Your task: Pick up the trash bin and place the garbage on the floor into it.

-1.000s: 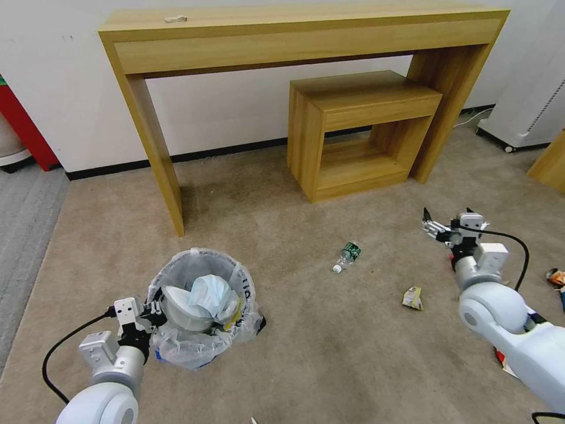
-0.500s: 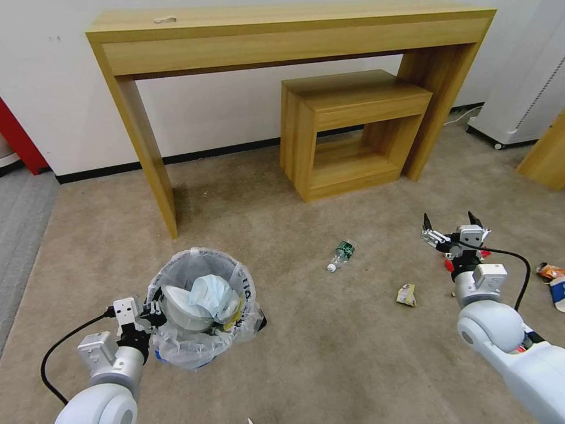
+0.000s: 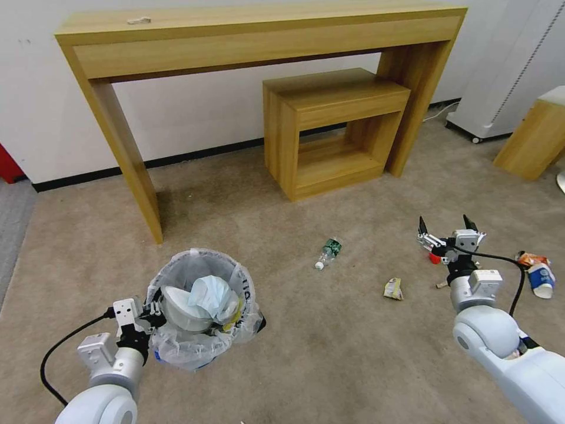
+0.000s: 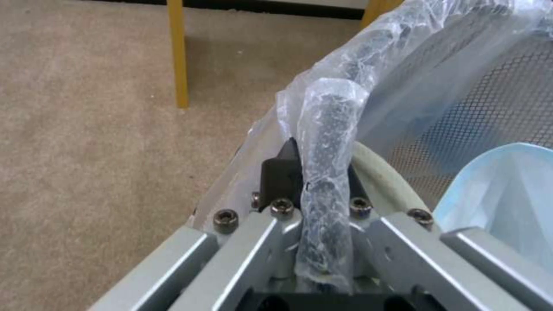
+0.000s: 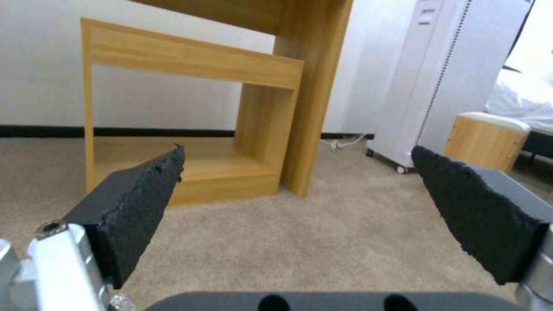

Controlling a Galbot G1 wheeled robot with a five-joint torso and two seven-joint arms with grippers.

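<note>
From my head, my left gripper (image 3: 154,310) clamps the rim of the trash bin (image 3: 200,306), which stands on the floor (image 3: 329,347) with a blue face mask (image 3: 210,293) inside. My right gripper (image 3: 447,227) hovers wide open and empty above the carpet; a bottle (image 3: 327,252), a crumpled wrapper (image 3: 393,288) and a paper cup (image 3: 540,278) lie near it.

At my left wrist, my fingers (image 4: 279,170) pinch the bag-wrapped mesh rim (image 4: 328,172).

At my right wrist, my fingers (image 5: 144,203) spread apart, holding nothing.
</note>
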